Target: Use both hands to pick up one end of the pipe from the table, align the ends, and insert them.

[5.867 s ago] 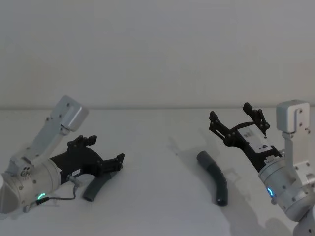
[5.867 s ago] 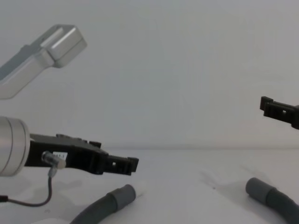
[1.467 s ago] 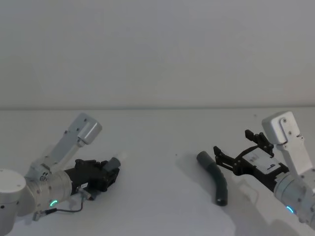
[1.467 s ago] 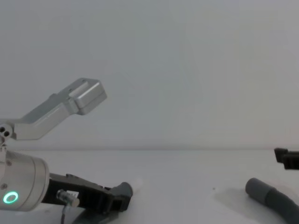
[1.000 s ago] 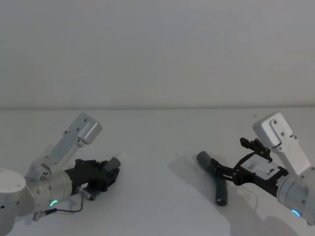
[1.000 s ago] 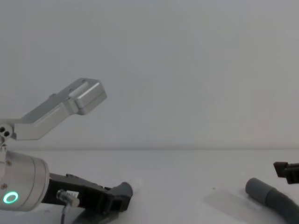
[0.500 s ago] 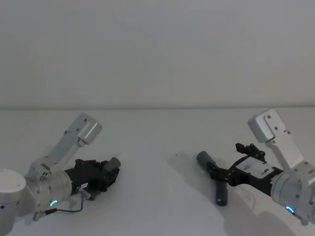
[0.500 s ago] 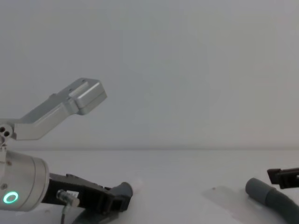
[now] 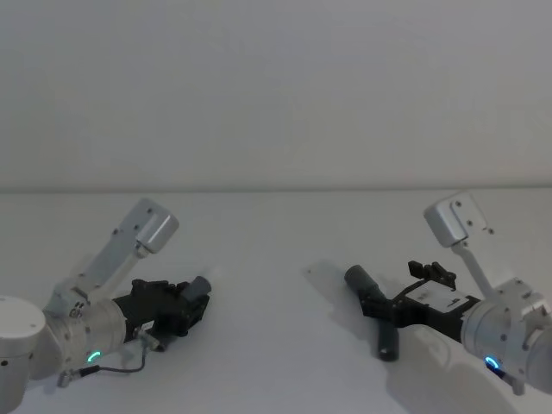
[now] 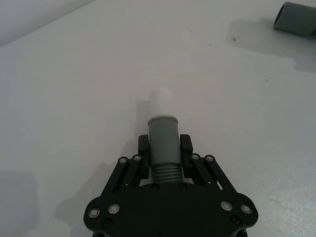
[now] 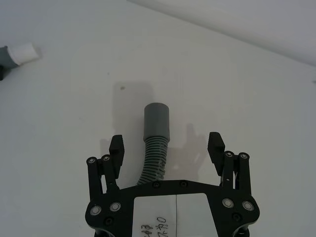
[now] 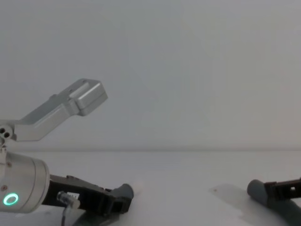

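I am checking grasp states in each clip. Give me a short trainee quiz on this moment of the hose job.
1. True or false: the left gripper is shut on the white-tipped end of the hose.
2. The right gripper is: A) open, straddling the hose; B) shut on the hose; C) shut, holding nothing.
3. Fill in: the socket end, just ahead of the right gripper, lies on the ____.

Key: 1 true. 2 A. 3 table.
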